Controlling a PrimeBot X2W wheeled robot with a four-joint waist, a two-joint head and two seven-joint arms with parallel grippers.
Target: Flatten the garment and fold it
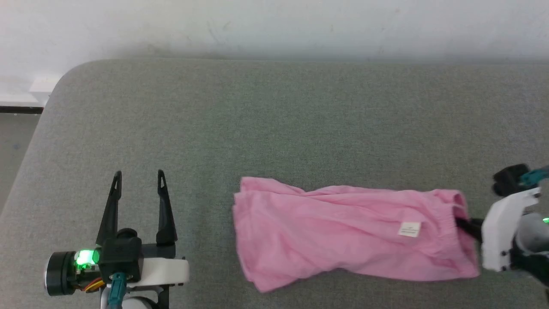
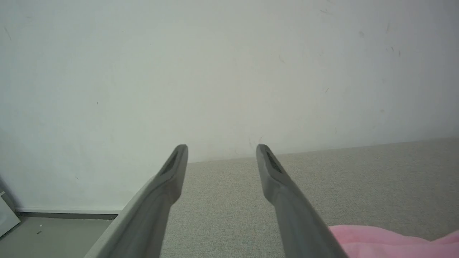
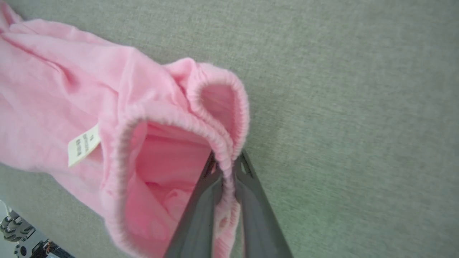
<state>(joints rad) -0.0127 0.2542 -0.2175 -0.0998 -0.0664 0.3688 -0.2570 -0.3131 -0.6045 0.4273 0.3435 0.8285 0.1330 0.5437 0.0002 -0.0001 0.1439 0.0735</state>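
Pink thin cotton shorts [image 1: 343, 231] [image 3: 71, 89], crumpled lengthwise on the grey fabric-covered counter [image 1: 274, 128], with gathered elastic waistband [image 3: 218, 139] at the right end and small white label [image 1: 409, 228] just beside it. Pinched at that waistband's rim between the right gripper [image 3: 227, 161]'s two dark fingers, closed tight on the cloth. Off to the left and well apart from the cloth, the left gripper [image 1: 138, 178] with fingers spread wide, gripping nothing.

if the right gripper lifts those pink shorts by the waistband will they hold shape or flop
Probably flop: the garment lies creased and bunched on the grey surface, so its legs would likely hang limp. It looks thin, so probably light. The gathered waistband pinched in the right gripper may stretch rather than slip.
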